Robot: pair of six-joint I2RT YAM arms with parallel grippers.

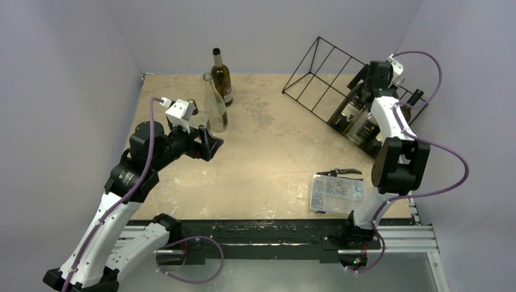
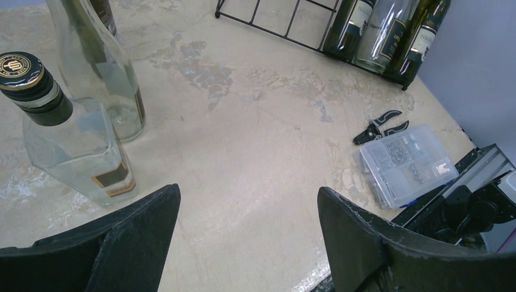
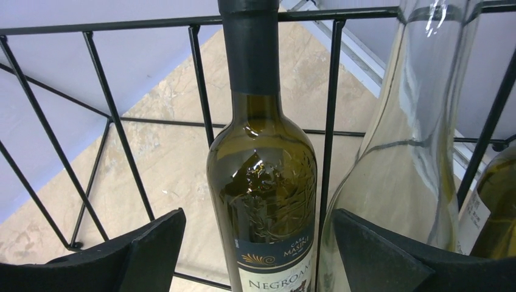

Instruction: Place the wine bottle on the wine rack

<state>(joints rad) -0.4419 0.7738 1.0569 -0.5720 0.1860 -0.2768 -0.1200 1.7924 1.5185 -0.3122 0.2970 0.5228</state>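
Observation:
The black wire wine rack (image 1: 316,70) stands at the back right, and it also shows in the right wrist view (image 3: 91,79). Three bottles lie in it: a dark green wine bottle (image 3: 264,182), a clear one (image 3: 401,152) and another green one (image 3: 496,207). My right gripper (image 1: 360,92) is open, and in its wrist view (image 3: 258,213) its fingers stand apart on either side of the dark green bottle. My left gripper (image 1: 212,143) is open and empty above the table (image 2: 248,190). A square clear bottle with a black cap (image 2: 73,146), a tall clear bottle (image 1: 214,106) and a dark green bottle (image 1: 222,76) stand at the back left.
A clear plastic parts box (image 1: 336,193) and black pliers (image 1: 344,172) lie near the front right edge. Grey walls close in the left, back and right sides. The rack's left slots (image 1: 310,67) hold nothing.

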